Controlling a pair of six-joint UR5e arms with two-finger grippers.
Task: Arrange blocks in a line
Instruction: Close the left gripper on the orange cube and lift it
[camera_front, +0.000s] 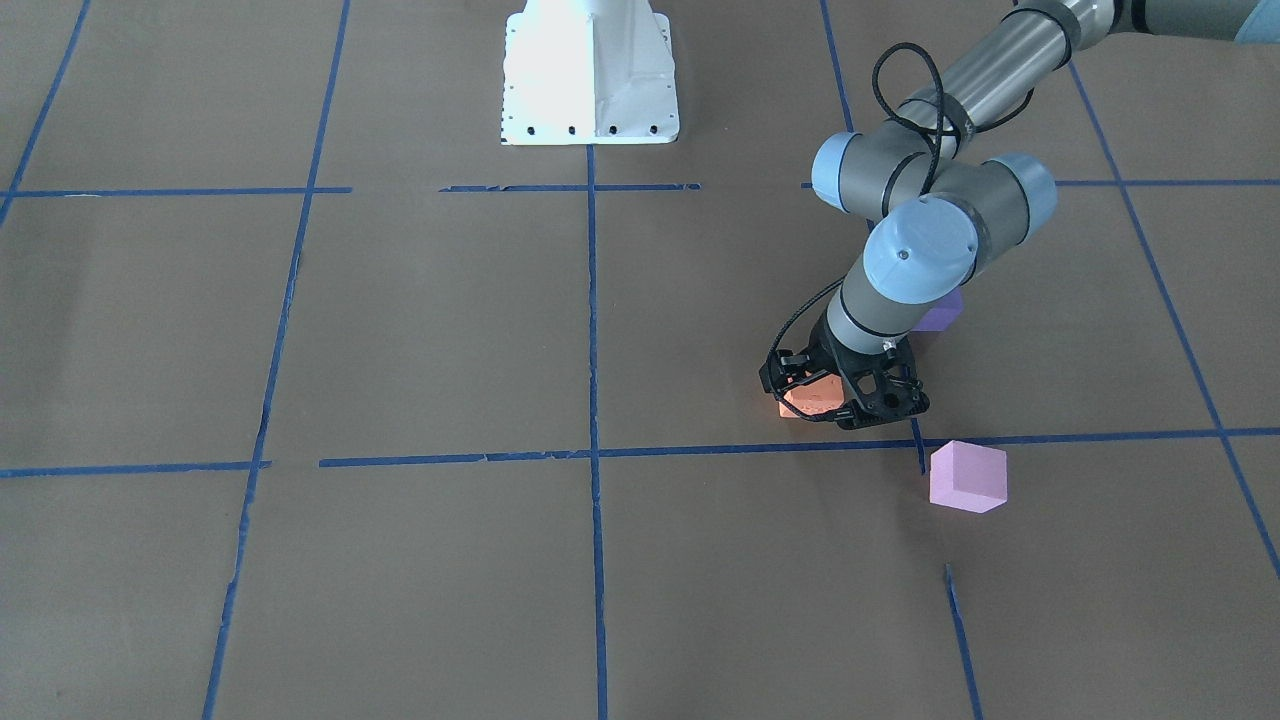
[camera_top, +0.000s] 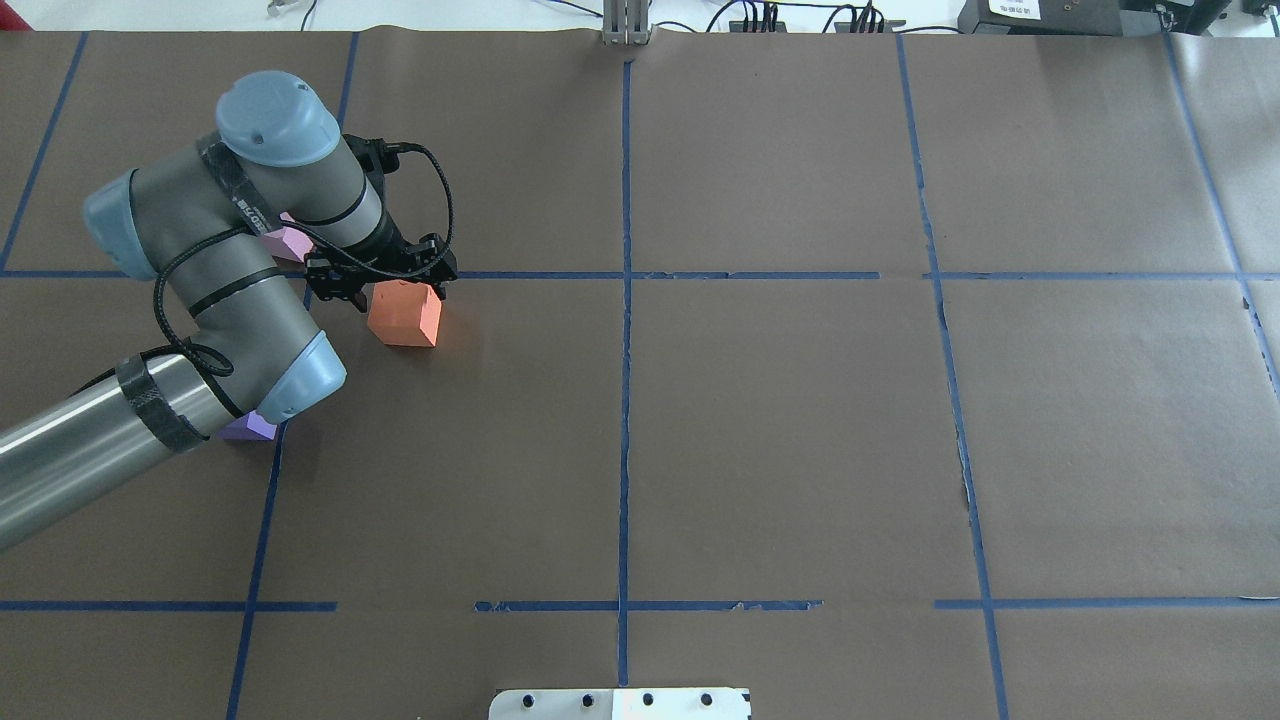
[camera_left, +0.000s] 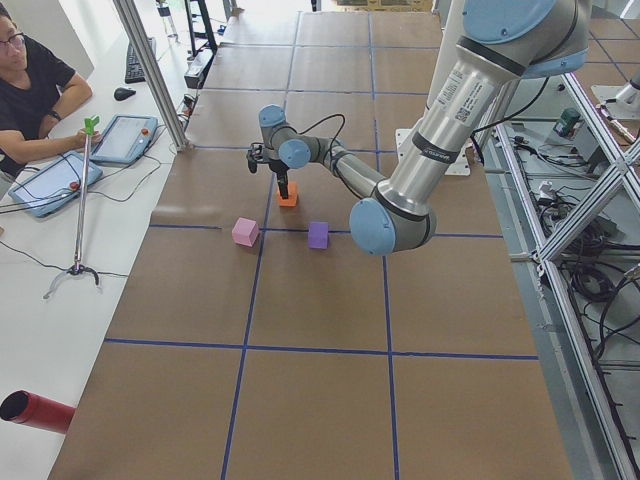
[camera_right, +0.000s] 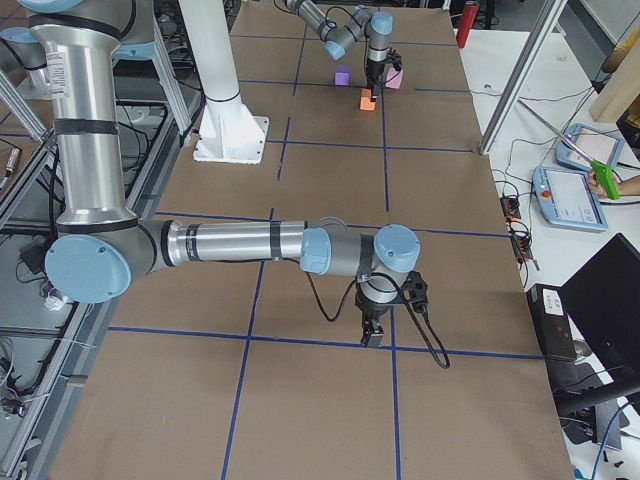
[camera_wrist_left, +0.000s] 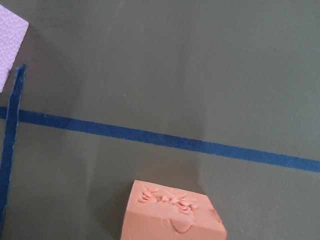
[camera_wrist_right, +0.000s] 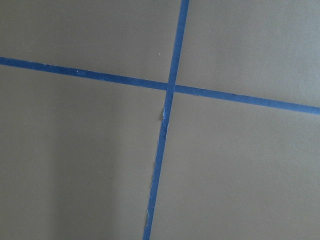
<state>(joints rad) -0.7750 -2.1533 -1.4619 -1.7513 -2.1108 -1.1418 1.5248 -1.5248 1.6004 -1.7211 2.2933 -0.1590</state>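
Observation:
The orange block (camera_front: 812, 397) rests on the table just inside a blue tape line. It also shows in the overhead view (camera_top: 405, 318) and low in the left wrist view (camera_wrist_left: 172, 215). My left gripper (camera_front: 838, 398) is lowered over it. Its jaws are still just above the block, open, with a small gap showing in the overhead view (camera_top: 392, 290). The pale pink block (camera_front: 967, 477) lies close by, across the tape line. The violet block (camera_front: 943, 312) is partly hidden behind my left arm. My right gripper (camera_right: 372, 335) shows only in the exterior right view, far from the blocks. I cannot tell its state.
The white robot base (camera_front: 590, 75) stands at the table's robot side. Blue tape lines (camera_front: 594, 400) grid the brown table. My left arm's wrist (camera_top: 230, 300) hangs near the violet block. An operator (camera_left: 30, 90) sits beyond the table's far edge.

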